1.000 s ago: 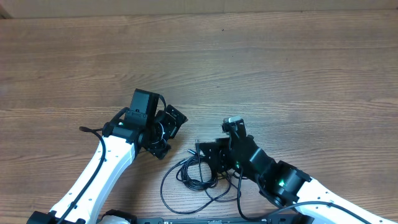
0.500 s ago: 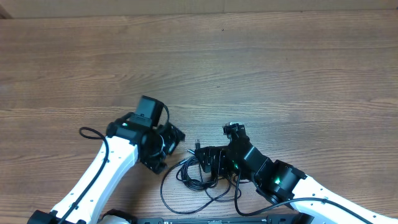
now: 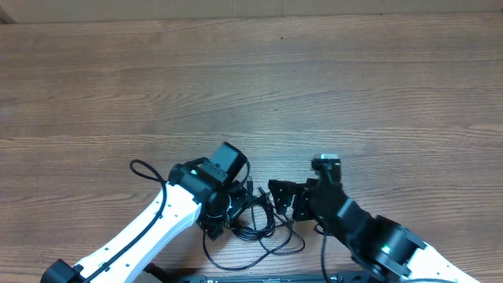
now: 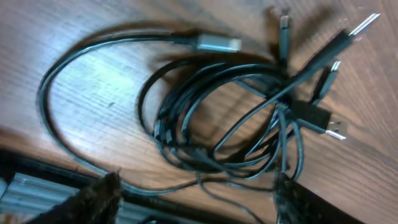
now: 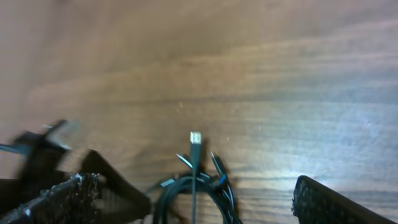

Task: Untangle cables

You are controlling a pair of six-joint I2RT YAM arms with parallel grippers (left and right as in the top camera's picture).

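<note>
The cables (image 3: 261, 230) are thin black cords with silver plug ends, lying in a tangled bundle of loops near the table's front edge. In the left wrist view the cables (image 4: 242, 118) fill the frame, with several plugs fanning out at the upper right. My left gripper (image 3: 225, 214) is open over the bundle's left side, and its fingers (image 4: 196, 200) straddle the lower loops without gripping. My right gripper (image 3: 281, 198) is open just right of the bundle. In the right wrist view the cables (image 5: 194, 180) lie between its fingers (image 5: 196, 208), untouched.
The wooden table (image 3: 314, 79) stretches far behind the cables. The dark front edge of the table (image 4: 37, 171) lies close below the bundle. The two grippers face each other only a few centimetres apart.
My left gripper has moved back and slightly right onto the left side of the bundle. My right gripper has drawn back to the right, off the cables, which have barely shifted.
</note>
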